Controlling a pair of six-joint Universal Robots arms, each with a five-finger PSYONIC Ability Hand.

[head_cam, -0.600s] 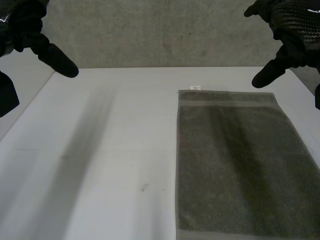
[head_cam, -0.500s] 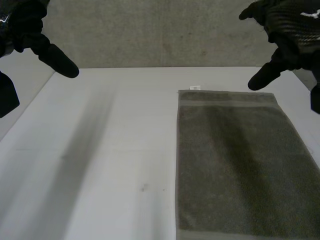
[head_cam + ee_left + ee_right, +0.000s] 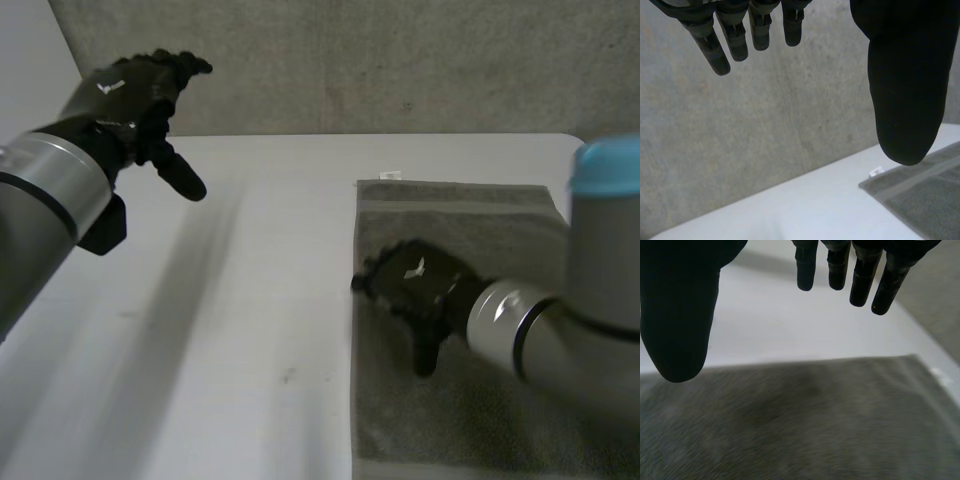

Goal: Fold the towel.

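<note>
A grey-green towel (image 3: 470, 240) lies flat on the right half of the white table (image 3: 250, 330), with a small white label (image 3: 390, 175) at its far left corner. My right hand (image 3: 415, 285) hovers over the towel near its left edge, fingers (image 3: 860, 280) straight and spread, thumb (image 3: 680, 325) apart, holding nothing. Under them the towel (image 3: 805, 425) runs up to its edge. My left hand (image 3: 140, 100) is raised above the table's far left part, open and empty, its fingers (image 3: 720, 45) and thumb (image 3: 907, 100) wide apart. Beyond the thumb lies the towel's far left corner (image 3: 920, 195).
A grey concrete wall (image 3: 400, 60) rises behind the table's far edge. The table's left half (image 3: 180, 350) is bare white. The right arm (image 3: 560, 340) crosses the near right part of the towel.
My right hand has swung down from the far right and now hangs over the towel's left edge. My left hand has moved inward from the far left corner. The towel has not moved.
</note>
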